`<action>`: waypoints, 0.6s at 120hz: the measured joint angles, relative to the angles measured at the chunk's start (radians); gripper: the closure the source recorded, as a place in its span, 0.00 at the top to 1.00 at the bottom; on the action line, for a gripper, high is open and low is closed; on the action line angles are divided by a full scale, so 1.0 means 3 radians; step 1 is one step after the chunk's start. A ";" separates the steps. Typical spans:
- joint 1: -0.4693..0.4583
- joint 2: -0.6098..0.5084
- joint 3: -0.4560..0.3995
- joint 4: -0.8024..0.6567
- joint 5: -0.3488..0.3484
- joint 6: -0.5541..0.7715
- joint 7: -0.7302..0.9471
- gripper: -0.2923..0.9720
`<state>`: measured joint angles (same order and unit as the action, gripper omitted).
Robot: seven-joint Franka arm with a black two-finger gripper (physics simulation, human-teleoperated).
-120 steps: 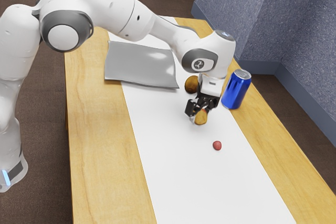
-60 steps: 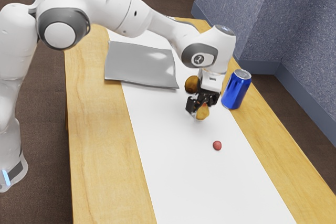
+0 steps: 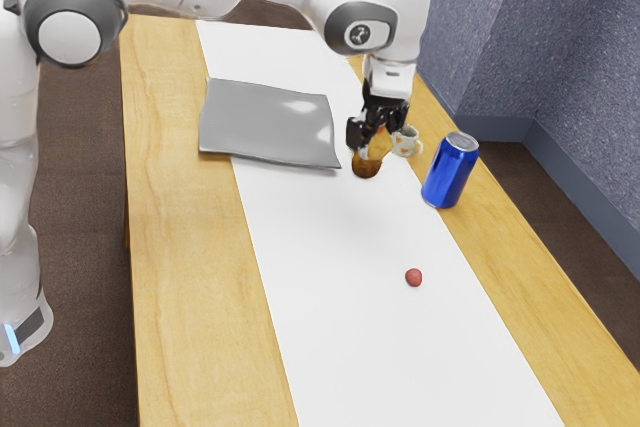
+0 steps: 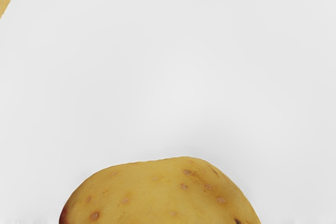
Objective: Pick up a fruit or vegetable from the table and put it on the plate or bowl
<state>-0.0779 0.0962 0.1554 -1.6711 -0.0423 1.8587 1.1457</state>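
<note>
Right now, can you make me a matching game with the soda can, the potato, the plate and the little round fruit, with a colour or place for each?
Things:
1. soda can
2. potato
3. plate
4. little round fruit

Matches:
A. grey
B. in the hand
C. red
D. blue

Pairs: 1-D, 2-B, 3-A, 4-C.

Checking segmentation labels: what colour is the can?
The can is blue; the exterior view shows it best.
</note>
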 joint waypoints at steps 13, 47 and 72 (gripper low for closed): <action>-0.0008 -0.0023 0.0207 0.0008 0.0096 -0.0114 -0.0084 0.40; 0.0101 -0.0027 0.0607 0.0089 0.0289 -0.0440 -0.0595 0.40; 0.0200 0.0006 0.0840 0.0115 0.0343 -0.0621 -0.1116 0.40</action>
<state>-0.0180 0.0980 0.4073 -1.6366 0.0607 1.6723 0.8108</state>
